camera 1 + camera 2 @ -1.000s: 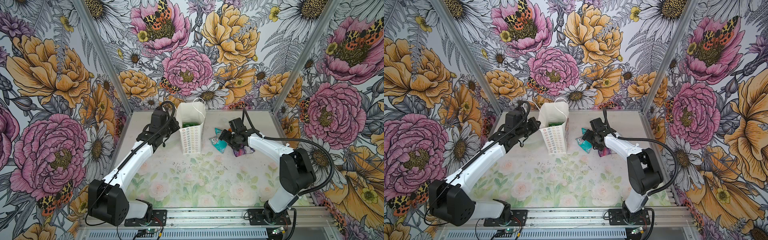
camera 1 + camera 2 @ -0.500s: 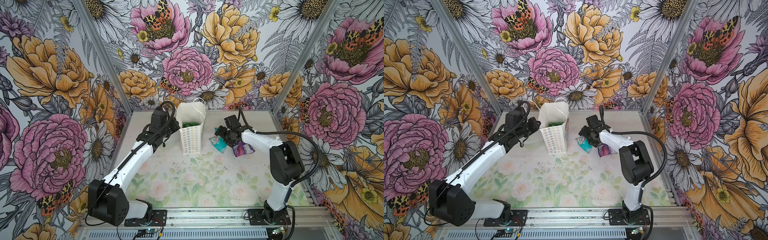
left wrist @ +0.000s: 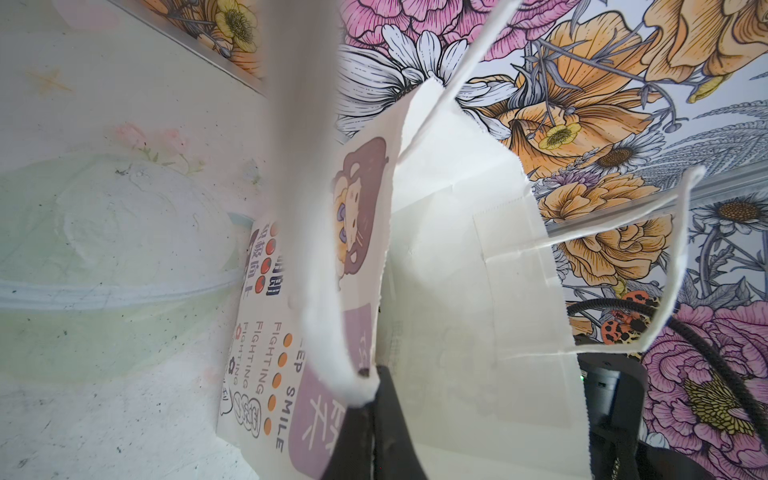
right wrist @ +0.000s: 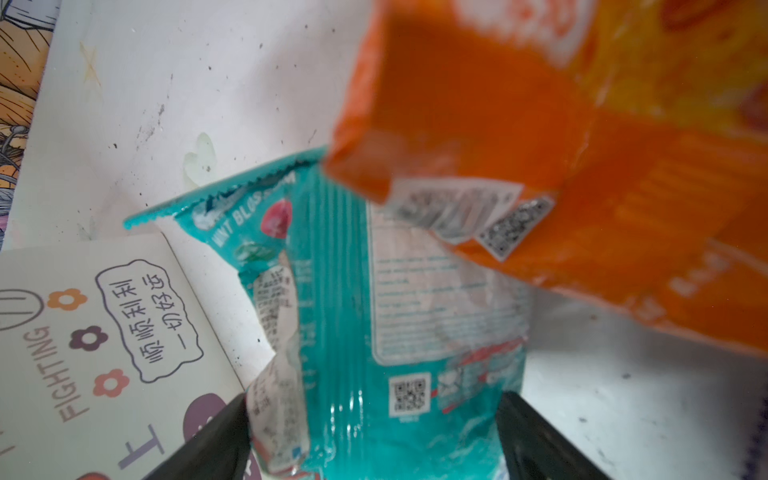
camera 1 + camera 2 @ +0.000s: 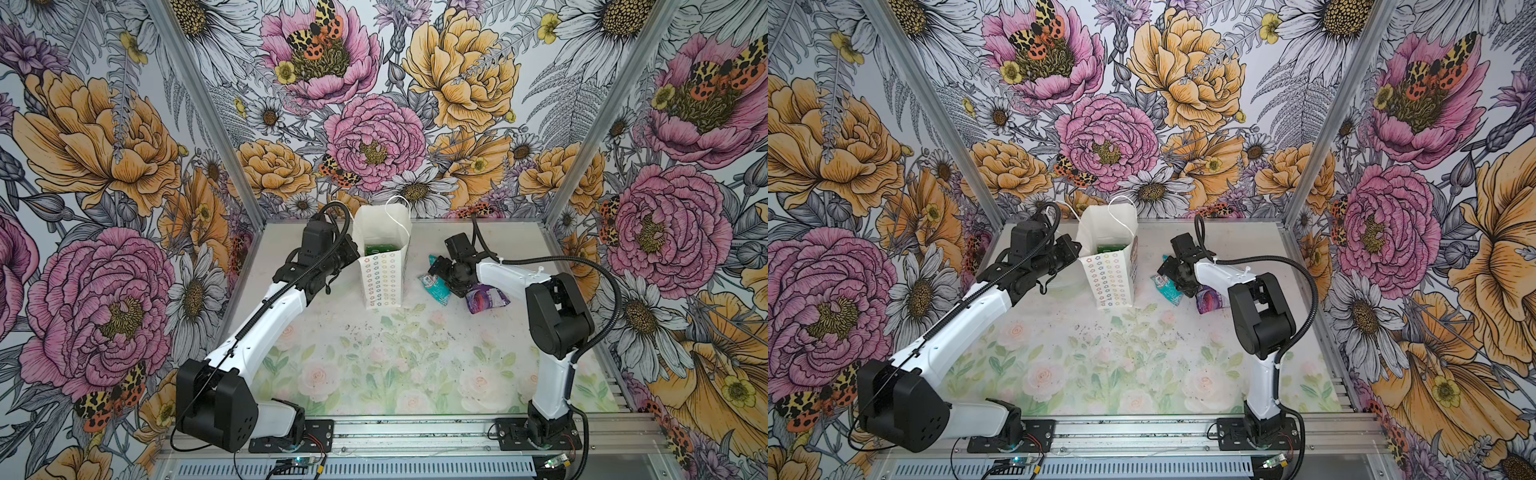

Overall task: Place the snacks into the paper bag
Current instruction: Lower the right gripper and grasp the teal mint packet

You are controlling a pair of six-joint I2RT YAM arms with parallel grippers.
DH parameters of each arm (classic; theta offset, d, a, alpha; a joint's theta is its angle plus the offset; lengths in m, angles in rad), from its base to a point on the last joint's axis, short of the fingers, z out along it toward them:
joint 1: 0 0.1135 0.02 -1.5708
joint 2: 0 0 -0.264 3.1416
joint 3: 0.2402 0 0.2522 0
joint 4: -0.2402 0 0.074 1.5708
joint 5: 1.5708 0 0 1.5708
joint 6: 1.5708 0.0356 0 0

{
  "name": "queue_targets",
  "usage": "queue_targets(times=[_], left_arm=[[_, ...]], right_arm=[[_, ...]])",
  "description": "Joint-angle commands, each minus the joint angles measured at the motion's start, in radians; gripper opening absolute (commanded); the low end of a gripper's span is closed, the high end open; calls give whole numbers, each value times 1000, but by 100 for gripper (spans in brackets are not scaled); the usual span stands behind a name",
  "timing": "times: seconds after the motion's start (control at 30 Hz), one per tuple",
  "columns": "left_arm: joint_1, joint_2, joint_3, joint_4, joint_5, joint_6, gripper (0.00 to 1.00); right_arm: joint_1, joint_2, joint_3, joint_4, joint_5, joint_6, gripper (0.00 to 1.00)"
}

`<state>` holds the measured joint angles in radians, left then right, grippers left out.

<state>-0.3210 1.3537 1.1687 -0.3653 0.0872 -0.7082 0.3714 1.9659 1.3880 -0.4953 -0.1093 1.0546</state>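
Left gripper (image 3: 374, 390): clamped tight on the bag's (image 5: 384, 282) rim, holding the mouth open.
Right gripper (image 4: 374, 419): jaws spread wide on either side of the teal packet (image 4: 332, 311), with nothing gripped.
Snacks: a green packet (image 5: 377, 249) lay inside the bag. The teal one and a purple packet (image 5: 484, 298) lay on the table (image 5: 374, 353) to the right of the bag, the teal one just beside it.
Risk, double pick: an orange packet (image 4: 478, 104) overlapped the teal one's far end in the right wrist view. Closing there could have caught both, or flicked the orange one away.
Risk, slip: the foil looked slick and crinkly, so a shallow pinch might have let the packet slide out on the lift.
Risk, bag: it was tall, light and held by one edge only. A knock from the right arm or a packet striking the rim could have tipped or creased it, or pulled the paper from the grip.
Risk, snag: a handle (image 3: 307, 187) hung by the mouth and might have hooked a finger or the packet.
Hidden, bag: most of its inside was out of view, so the number of packets in it could not be told.
Hidden, orange packet: it was badly blurred, and I could not find it in either top view, likely because the right wrist covered it.
Hidden, right jaws: their bases were cut off at the frame edge, and whether the tips touched the table was unclear.
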Motion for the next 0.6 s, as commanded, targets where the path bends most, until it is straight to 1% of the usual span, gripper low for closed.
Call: queue_targets(times=[0.0,0.2,0.57], left_arm=[[0,-15,8,-20,14,1,0],[7,-21,4,-20,14,4,0],[13,-21,-1,-20,14,3,0]], right_arm=[[-13,38,28,-6,32,-20,90],[-23,66,26,-29,60,-44,89],[-26,103,23,-42,54,-65,87]])
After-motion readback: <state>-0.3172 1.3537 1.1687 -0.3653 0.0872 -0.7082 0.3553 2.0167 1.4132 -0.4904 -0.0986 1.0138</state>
